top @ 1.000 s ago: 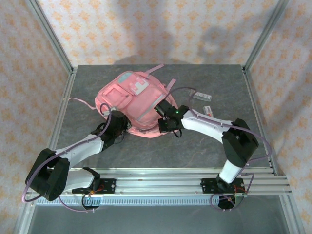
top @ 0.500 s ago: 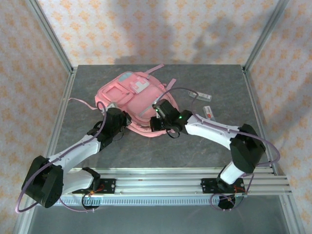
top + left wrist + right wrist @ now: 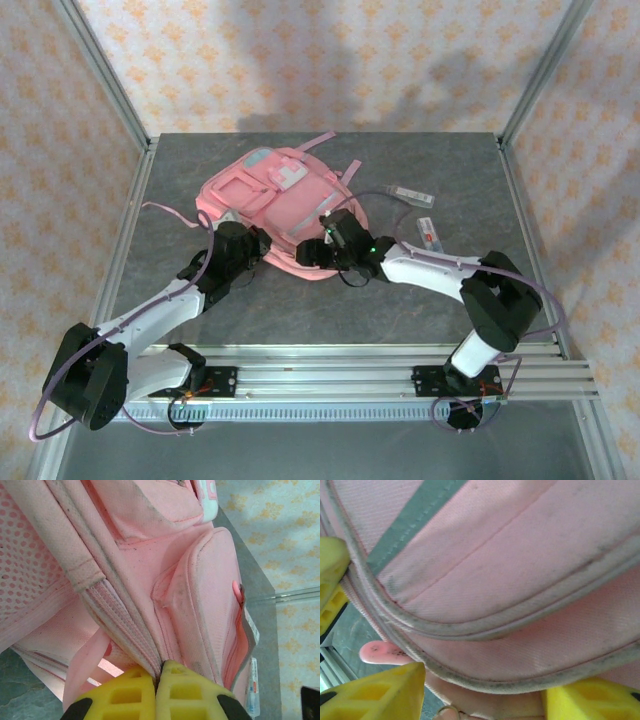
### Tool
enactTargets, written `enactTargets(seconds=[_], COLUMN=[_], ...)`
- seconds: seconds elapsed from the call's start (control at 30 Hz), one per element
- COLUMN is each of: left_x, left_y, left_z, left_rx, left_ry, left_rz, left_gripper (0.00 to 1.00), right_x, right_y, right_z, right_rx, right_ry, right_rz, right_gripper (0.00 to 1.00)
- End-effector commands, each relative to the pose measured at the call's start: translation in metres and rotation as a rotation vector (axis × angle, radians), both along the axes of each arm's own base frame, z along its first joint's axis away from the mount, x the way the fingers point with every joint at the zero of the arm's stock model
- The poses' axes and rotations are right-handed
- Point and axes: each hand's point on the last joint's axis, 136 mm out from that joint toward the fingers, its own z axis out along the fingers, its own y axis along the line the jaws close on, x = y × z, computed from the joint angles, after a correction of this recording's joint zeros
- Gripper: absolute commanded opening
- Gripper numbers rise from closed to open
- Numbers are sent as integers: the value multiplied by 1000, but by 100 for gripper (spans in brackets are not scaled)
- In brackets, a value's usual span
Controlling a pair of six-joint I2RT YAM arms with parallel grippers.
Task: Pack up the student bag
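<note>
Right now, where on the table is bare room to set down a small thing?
Free: the far right corner behind the two small packets, and the far left corner behind the student bag. Crowded: the middle, where the left gripper and right gripper meet the bag's near edge.

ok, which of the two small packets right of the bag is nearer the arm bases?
The near packet, just beyond the right forearm. The far packet lies farther back and slightly left.

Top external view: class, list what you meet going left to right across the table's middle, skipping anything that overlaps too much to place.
student bag's loose strap → left pincer → right pincer → small white packets
</note>
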Motion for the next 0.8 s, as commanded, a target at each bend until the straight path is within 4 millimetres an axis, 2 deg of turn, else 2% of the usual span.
enactTargets(seconds=[0.0, 0.07, 0.17, 0.23, 0.27, 0.33, 0.43, 0.47, 0.53, 0.6, 0.77], left_x=[8, 6, 5, 4, 4, 5, 7, 9, 10, 11, 12], left_y=[-19, -20, -22, -23, -25, -30, -37, -39, -40, -40, -38], left_z=[41, 34, 22, 16, 14, 11, 11, 13, 17, 21, 28], left_rx=[-100, -93, -73, -78, -84, -89, -105, -115, -127, -130, -150], left_ry=[-143, -129, -103, -96, -96, -90, -90, -97, -107, -119, -141], left_rz=[-49, -54, -57, -60, -63, -73, -85, -87, -83, -76, -57], left_gripper=[0, 0, 0, 0, 0, 0, 0, 0, 0, 0, 0], right_x=[28, 36, 38, 38, 37, 36, 30, 29, 30, 29, 24], right_y=[6, 6, -3, -9, -9, -9, -5, -5, -14, -27, -71], right_z=[53, 83, 132, 146, 147, 136, 111, 102, 81, 67, 48], right_rx=[204, 270, 362, 371, 370, 356, 336, 311, 210, 106, -123], right_ry=[-129, -204, -351, -404, -409, -387, -309, -274, -225, -202, -168], right_rz=[-66, -84, -105, -114, -103, -91, -60, -61, -94, -129, -229], right_gripper=[61, 58, 55, 55, 54, 50, 34, 33, 36, 45, 54])
